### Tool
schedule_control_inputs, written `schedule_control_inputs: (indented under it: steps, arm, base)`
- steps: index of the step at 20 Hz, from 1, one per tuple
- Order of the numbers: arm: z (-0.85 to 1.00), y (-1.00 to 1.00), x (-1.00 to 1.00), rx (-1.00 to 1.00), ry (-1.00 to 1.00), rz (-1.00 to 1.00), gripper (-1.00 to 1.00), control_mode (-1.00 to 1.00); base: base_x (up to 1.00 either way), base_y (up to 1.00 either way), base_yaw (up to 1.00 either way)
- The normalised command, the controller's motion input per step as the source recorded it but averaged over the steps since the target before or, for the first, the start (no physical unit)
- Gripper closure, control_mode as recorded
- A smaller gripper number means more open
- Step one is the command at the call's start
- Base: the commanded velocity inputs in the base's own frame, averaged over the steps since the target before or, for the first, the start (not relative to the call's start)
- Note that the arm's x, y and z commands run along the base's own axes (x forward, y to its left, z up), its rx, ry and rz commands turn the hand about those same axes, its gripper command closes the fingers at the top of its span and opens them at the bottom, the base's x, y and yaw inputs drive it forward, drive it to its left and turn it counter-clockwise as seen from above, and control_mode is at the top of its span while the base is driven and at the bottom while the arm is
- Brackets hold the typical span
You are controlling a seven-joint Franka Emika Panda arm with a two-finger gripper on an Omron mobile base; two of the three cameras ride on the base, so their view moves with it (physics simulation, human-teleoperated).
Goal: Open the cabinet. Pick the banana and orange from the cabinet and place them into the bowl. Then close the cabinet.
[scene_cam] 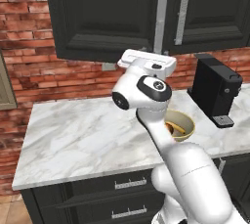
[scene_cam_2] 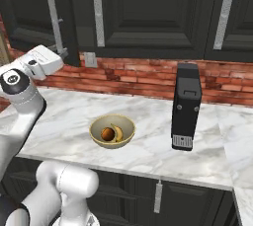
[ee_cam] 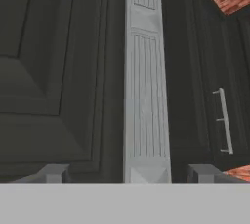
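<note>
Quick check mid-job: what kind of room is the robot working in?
A simulated home kitchen, by the look: a white marble counter against red brick, black-charcoal wall cabinets with silver bar handles, and a black coffee machine.

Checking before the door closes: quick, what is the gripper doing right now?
Gripper: open, its two fingertips standing either side of the long vertical silver bar handle of the black-charcoal wall cabinet, not clamped on it.
</note>
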Motion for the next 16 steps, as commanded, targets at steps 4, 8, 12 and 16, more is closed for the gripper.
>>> schedule_control_inputs:
  steps: [4, 8, 12, 16]
  arm:
    - [-0.14, -0.47, 1.00, 0.01, 0.00, -0.12, -1.00, -1.00]
    - [-0.17, -0.48, 1.00, 0.01, 0.00, -0.14, -1.00, -1.00]
    - [-0.20, -0.54, 1.00, 0.01, 0.00, -0.18, -1.00, -1.00]
    - [-0.09, -0.70, 0.67, 0.01, -0.01, -0.25, -1.00, -1.00]
  base:
    - [0.00, 0.00, 0.00]
    - [0.00, 0.00, 0.00]
    - [0.00, 0.00, 0.00]
    - [0.00, 0.00, 0.00]
